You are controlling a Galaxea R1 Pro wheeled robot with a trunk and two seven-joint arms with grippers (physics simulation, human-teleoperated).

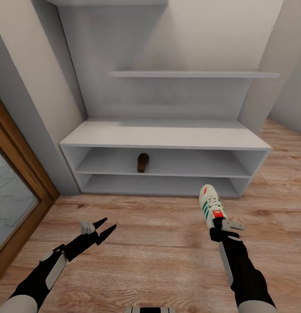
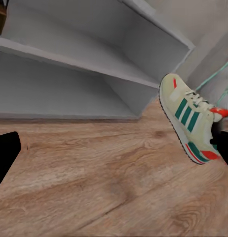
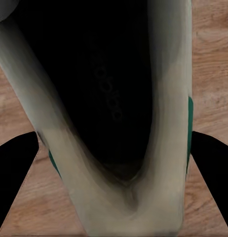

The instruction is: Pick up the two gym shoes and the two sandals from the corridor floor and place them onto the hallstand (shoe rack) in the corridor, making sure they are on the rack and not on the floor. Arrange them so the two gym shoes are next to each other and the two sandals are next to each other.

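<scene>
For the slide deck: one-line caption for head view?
Right gripper holds white green-striped sneaker before white two-tier shoe rack; left gripper open.

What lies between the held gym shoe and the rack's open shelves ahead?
Bare corridor floor separates the gym shoe, in the right gripper, from the hallstand, per the head view.

Both arms black with white-grey forearm panels and pale upper-arm shells at frame bottom; left gripper [image 1: 107, 227] has pointed black fingers, right gripper [image 1: 224, 227] grey bracket.
</scene>
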